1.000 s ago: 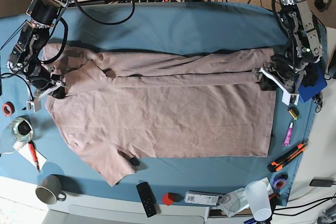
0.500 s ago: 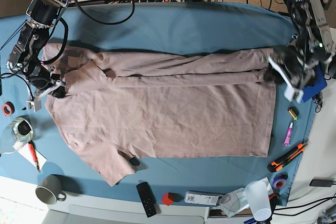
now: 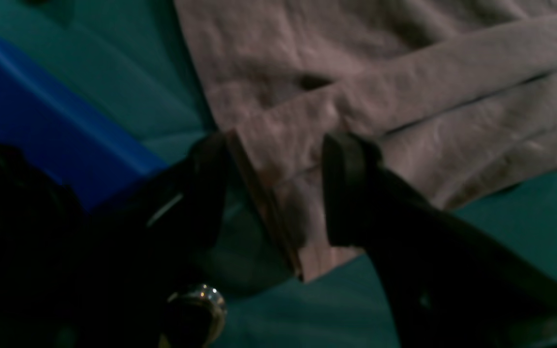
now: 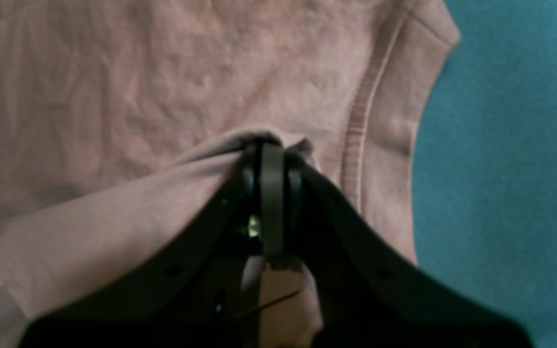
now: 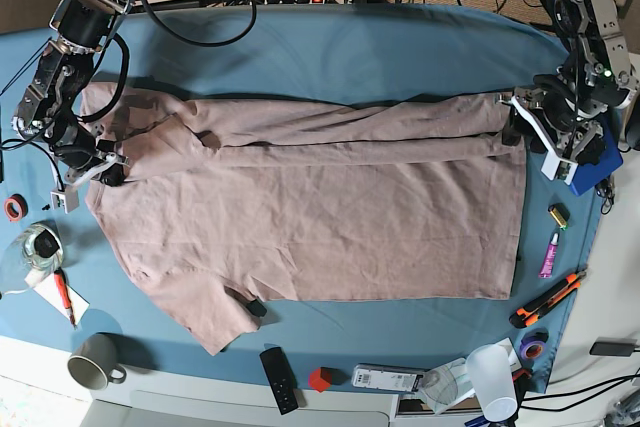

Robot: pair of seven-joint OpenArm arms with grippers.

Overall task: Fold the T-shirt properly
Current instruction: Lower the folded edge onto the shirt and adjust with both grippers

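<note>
Pink T-shirt point(image 5: 300, 217) flat on the blue cloth point(image 5: 330, 57), far edge folded in already. Right claw point(image 4: 271, 150) clenched on the collar end; left claw point(image 3: 273, 193) part open around the hem corner, holding nothing. Best to lift both away slowly, keeping the fold smooth.

Left end effector point(image 3: 273, 188) hangs with its dark jaws part open either side of a folded hem corner of the pink T-shirt point(image 3: 404, 92) on the teal desk point(image 3: 515, 232), blue box point(image 3: 41, 116) alongside.

Left fingers point(image 3: 211, 188) spread; right fingers point(image 4: 271, 193) pressed together.
</note>
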